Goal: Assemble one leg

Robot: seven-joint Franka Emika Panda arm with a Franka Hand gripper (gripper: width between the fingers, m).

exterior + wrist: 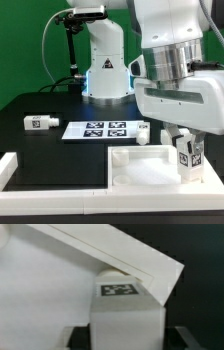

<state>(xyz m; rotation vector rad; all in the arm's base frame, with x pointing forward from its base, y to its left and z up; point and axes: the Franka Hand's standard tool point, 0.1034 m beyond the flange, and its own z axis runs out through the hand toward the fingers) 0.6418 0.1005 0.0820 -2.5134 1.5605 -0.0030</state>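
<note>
My gripper point(185, 158) is shut on a white leg point(186, 152) with a black-and-white tag, held upright at the corner of the large white square panel point(140, 165) on the exterior view's right. In the wrist view the leg point(125, 308) runs out from between my dark fingers point(78, 337). Its tagged end sits under the panel's raised corner rim point(120, 255); I cannot tell whether they touch. The gripper point(128, 341) shows only at the picture's edge. Two more legs lie on the black table, one point(38, 122) at the left and one point(143, 132) beside the marker board.
The marker board point(100, 129) lies flat in the middle of the table. A white U-shaped wall point(15, 170) borders the front left. The robot's base point(105, 70) stands at the back.
</note>
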